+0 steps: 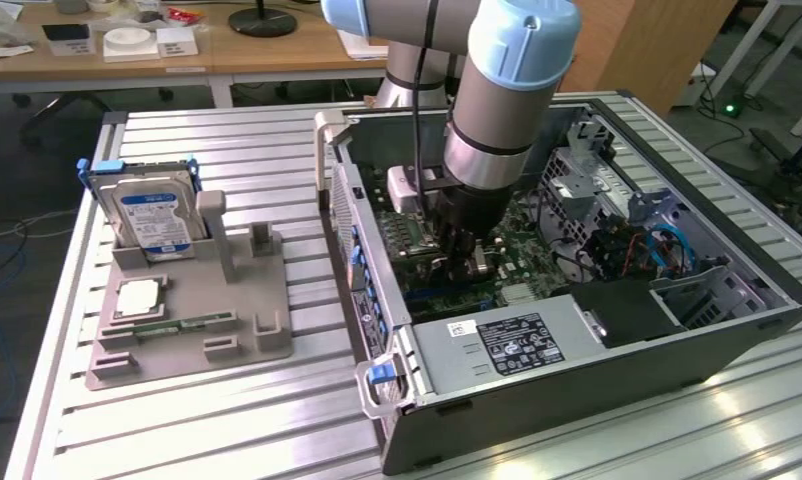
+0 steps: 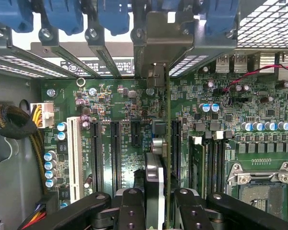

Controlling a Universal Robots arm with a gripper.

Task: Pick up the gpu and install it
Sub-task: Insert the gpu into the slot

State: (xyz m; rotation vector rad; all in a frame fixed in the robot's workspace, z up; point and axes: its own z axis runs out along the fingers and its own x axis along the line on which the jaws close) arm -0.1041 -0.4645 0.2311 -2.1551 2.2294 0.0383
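Gpu (image 2: 167, 158) — held edge-on, clamped in the gripper (image 2: 156, 211) over the motherboard (image 2: 115, 103) inside the computer case (image 1: 615, 350), bracket toward twelve o'clock at the rear slot openings — apparently so its edge meets an expansion slot.

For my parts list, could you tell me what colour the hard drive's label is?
Blue and white; the hard drive shows best in the exterior view.
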